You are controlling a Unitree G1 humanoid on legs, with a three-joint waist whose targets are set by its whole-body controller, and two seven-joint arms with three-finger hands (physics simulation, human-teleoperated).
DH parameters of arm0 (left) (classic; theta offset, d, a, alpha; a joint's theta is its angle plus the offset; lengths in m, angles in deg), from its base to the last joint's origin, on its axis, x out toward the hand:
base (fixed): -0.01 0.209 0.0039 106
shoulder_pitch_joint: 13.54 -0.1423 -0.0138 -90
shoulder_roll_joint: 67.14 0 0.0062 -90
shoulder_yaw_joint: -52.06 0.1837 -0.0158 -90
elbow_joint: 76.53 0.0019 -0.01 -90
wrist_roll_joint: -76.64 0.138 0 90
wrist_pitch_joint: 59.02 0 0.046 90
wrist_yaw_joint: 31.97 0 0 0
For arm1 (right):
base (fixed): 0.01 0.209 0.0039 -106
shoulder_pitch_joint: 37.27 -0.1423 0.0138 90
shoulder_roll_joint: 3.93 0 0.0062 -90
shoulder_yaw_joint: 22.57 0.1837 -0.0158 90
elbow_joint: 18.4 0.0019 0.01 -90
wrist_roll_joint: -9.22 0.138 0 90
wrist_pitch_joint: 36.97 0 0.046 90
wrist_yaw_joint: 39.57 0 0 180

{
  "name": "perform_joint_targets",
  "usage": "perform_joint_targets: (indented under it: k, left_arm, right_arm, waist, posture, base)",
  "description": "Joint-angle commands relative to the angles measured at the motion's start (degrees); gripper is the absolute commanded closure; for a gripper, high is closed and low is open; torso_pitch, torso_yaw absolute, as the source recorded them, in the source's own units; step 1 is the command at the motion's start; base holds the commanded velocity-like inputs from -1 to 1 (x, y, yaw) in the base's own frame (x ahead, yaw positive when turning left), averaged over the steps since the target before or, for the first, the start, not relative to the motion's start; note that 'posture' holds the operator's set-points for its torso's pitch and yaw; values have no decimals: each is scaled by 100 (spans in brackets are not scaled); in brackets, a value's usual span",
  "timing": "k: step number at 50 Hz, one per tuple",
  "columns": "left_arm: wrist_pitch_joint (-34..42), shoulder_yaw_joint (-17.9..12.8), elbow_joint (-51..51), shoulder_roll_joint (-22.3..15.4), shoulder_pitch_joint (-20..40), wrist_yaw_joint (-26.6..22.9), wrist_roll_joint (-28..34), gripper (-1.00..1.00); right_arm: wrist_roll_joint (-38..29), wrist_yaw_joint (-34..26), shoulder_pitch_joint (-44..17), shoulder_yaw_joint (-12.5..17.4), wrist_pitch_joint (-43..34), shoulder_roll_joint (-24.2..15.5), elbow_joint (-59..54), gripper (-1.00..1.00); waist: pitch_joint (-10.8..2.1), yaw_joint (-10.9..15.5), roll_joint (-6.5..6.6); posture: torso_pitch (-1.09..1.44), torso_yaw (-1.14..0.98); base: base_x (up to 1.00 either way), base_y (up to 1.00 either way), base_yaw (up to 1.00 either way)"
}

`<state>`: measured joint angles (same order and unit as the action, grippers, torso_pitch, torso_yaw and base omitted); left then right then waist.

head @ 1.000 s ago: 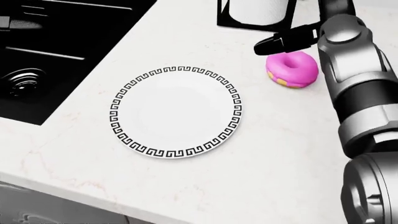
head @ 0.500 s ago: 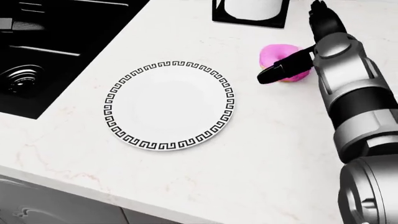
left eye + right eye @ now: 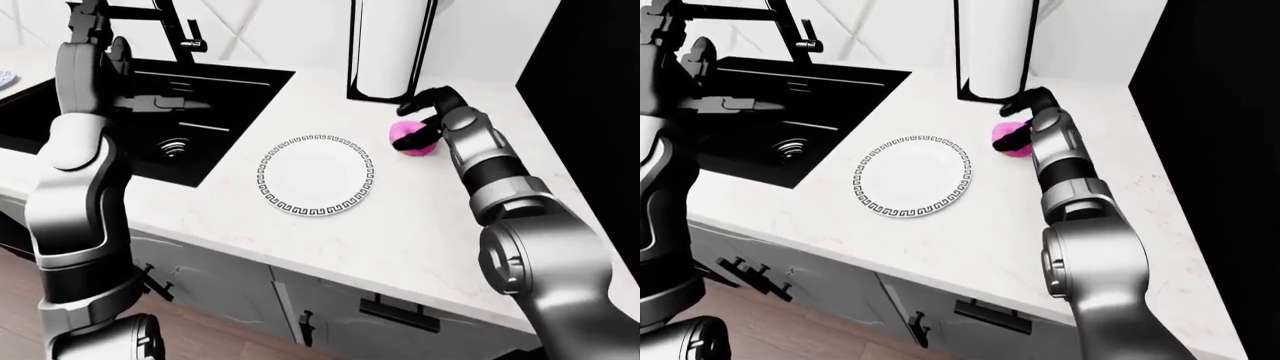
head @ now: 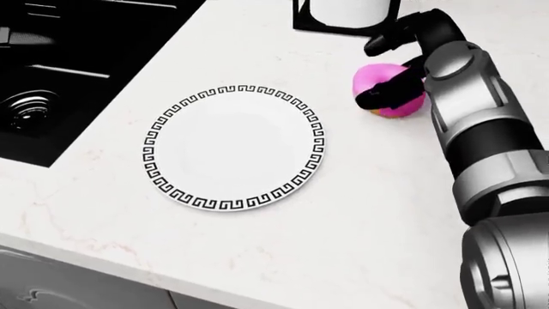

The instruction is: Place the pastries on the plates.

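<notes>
Under the right hand (image 4: 396,64): the pink donut (image 4: 384,82), fingers (image 4: 386,95) curled around it, apparently not yet clenched.
Close firmly before lifting; the plate (image 4: 233,147) lies well apart on the hand's left.

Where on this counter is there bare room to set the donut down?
The plate is bare inside its patterned rim. Bare counter lies below the plate and between the plate and the sink. It is crowded at top right, where the right hand, donut and paper towel holder meet.
</notes>
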<state>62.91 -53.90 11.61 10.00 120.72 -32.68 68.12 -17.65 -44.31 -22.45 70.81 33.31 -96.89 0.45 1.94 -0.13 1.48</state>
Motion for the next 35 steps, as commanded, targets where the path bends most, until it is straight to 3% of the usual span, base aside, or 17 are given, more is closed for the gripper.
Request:
perform_joint_targets:
  k: [1, 8, 21, 27, 35]
  left_arm:
    - [-152, -66, -171, -92, 187, 24, 6, -100]
    - [-111, -79, -219, -116, 177, 30, -17, -100]
    - [-148, -88, -179, -118, 165, 44, -36, -100]
    - [-135, -91, -207, -120, 142, 41, -46, -100]
    - [-153, -97, -231, -108, 94, 55, -45, -100]
  right_arm:
    - [-51, -39, -212, -5, 123, -43, 211, 40]
    - [-252, -212, -243, -61, 174, -33, 312, 100]
    - [-564, -652, -783, -194, 275, 131, 832, 100]
    - [-738, -1217, -844, -293, 613, 281, 1182, 100]
    - [-667, -2463, -662, -298, 1053, 557, 1973, 100]
  waist:
    - [-172, 1, 14]
    - [-170, -4, 21]
    - [-119, -21, 64]
    - [-107, -35, 72]
    - [-83, -54, 98]
  posture:
    - [0, 0]
    - [0, 0]
    - [0, 0]
    - [0, 0]
    - [0, 0]
  base:
    - [0, 0, 0]
    - [0, 0, 0]
    - [0, 0, 0]
    - [0, 0, 0]
    - [0, 0, 0]
